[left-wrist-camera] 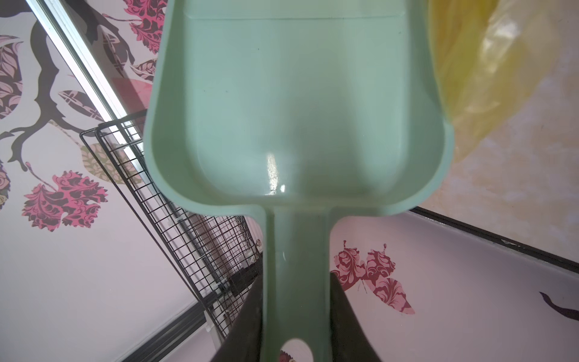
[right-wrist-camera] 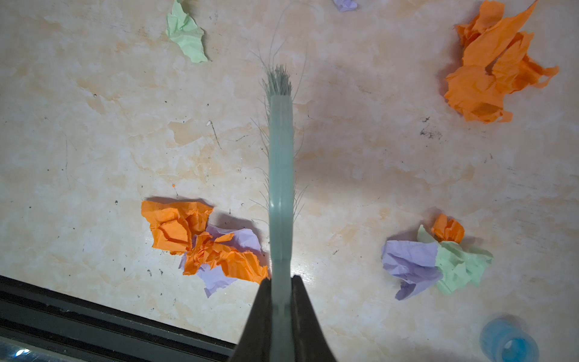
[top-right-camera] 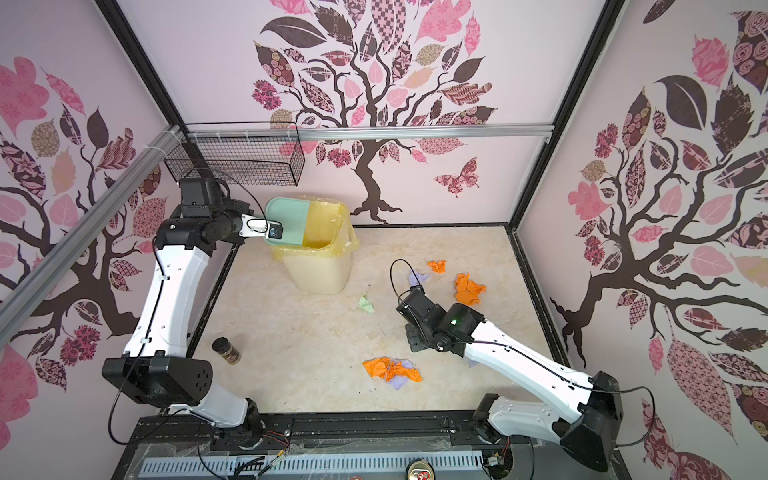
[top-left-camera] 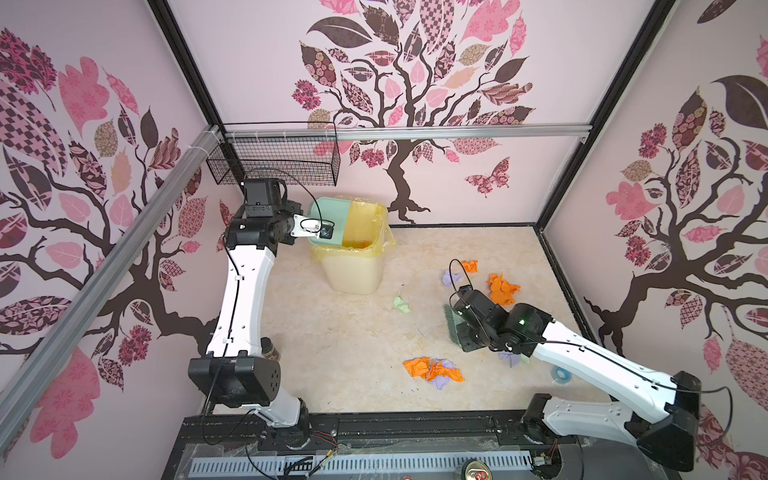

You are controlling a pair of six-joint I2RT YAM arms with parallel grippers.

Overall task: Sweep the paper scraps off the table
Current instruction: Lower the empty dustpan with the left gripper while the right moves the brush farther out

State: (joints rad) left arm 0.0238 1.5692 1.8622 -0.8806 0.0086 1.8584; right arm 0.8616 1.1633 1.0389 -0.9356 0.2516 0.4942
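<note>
Several paper scraps [right-wrist-camera: 203,241] lie scattered around right jaws pinching brush [right-wrist-camera: 281,156]; left jaws pinch dustpan [left-wrist-camera: 297,109].

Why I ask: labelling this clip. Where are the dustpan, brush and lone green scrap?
dustpan [left-wrist-camera: 291,103], left wrist view, pan floor.
brush [right-wrist-camera: 281,156], right wrist view, back of its spine.
lone green scrap [top-left-camera: 401,304], a top view, its middle.

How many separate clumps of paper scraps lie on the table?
6: small orange clump, lavender clump and large orange clump at far right; green clump mid-table; orange-lavender pile near the front; mixed clump beside the right arm, which may hide more.
</note>
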